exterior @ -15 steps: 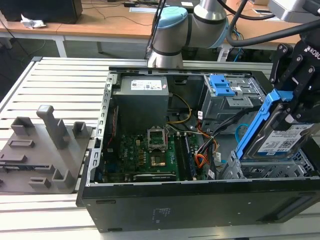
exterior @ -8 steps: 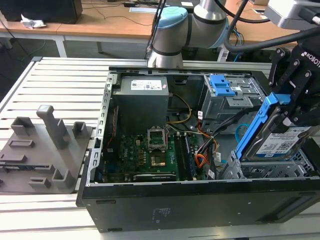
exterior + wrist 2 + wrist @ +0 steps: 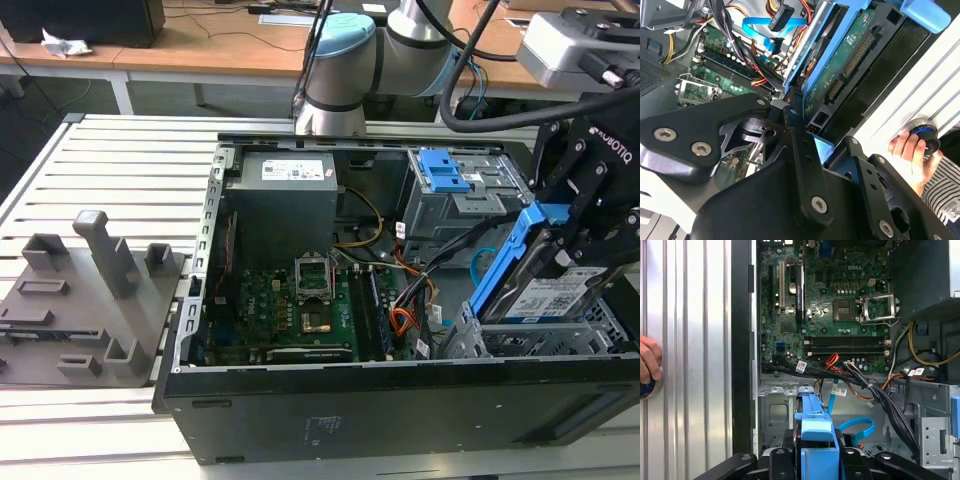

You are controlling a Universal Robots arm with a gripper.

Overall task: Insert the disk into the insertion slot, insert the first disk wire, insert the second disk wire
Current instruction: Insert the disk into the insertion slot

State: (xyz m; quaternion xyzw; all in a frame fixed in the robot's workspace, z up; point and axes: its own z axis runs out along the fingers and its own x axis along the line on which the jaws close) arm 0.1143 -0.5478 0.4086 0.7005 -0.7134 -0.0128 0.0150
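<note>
Blue-framed disk (image 3: 548, 296) clamped in my gripper (image 3: 555, 235) | tilted over insertion slot (image 3: 520, 343) | risk: skewed entry may jam it against the slot's rim.

Gripper (image 3: 819, 464) holds blue-framed disk (image 3: 815, 421); motherboard (image 3: 825, 305) beyond; hand (image 3: 648, 364) on slotted table (image 3: 695, 340).

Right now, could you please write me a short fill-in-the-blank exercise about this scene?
1. The tool grips the disk by its ____ carrier.
2. The disk is held ____, not flat, over the insertion slot.
3. The grey fixture lies to the exterior view's ____ of the computer case.
Missing words: blue; tilted; left.
</note>
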